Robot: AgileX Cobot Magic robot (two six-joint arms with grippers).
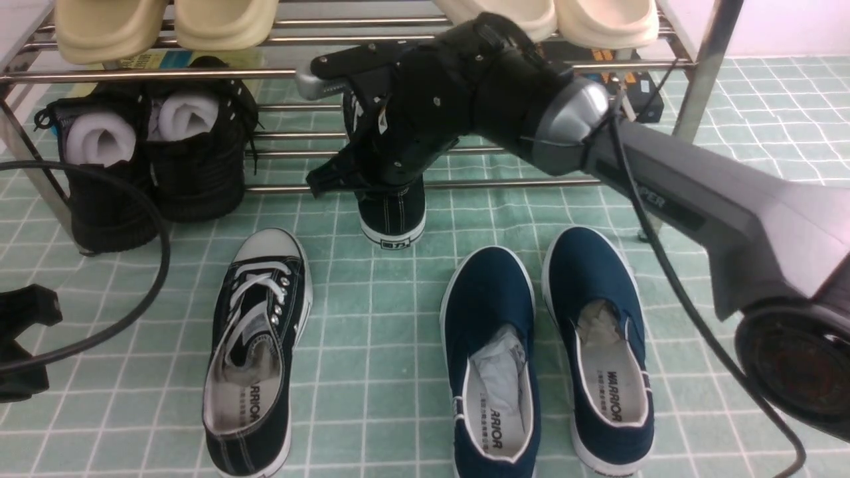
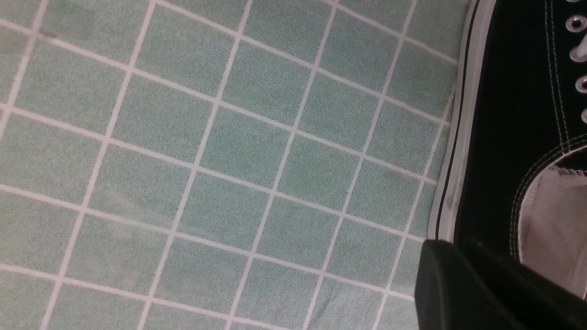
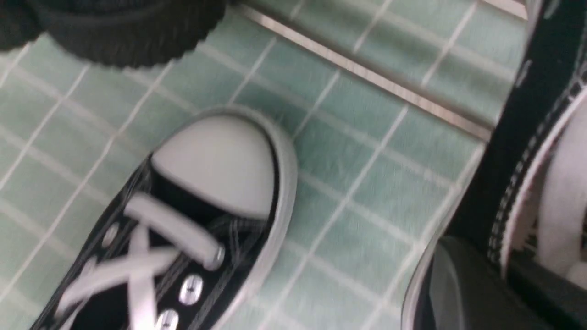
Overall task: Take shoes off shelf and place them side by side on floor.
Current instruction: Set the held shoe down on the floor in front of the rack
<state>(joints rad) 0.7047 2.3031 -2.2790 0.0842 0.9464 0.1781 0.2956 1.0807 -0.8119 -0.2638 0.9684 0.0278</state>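
Note:
One black sneaker (image 1: 255, 352) with white laces lies on the mint-green floor (image 1: 372, 318), toe toward the shelf (image 1: 518, 180); its toe cap (image 3: 220, 160) also shows in the right wrist view. My right gripper (image 1: 384, 174) is shut on the side wall of the second black sneaker (image 1: 393, 216), holding it at the shelf's lower front bar, heel toward me. One finger (image 3: 458, 284) presses outside its canvas (image 3: 509, 137). My left gripper (image 1: 23, 342) stands open at the far left, a finger (image 2: 458, 288) beside the floor sneaker's side (image 2: 504, 137).
Two navy slip-ons (image 1: 491, 358) (image 1: 601, 345) lie on the floor right of the sneaker. Bulky black shoes (image 1: 153, 153) stuffed with white paper stand on the lower tier at left. Cream slippers (image 1: 166, 23) rest on the upper tier. A black cable (image 1: 149, 219) loops at left.

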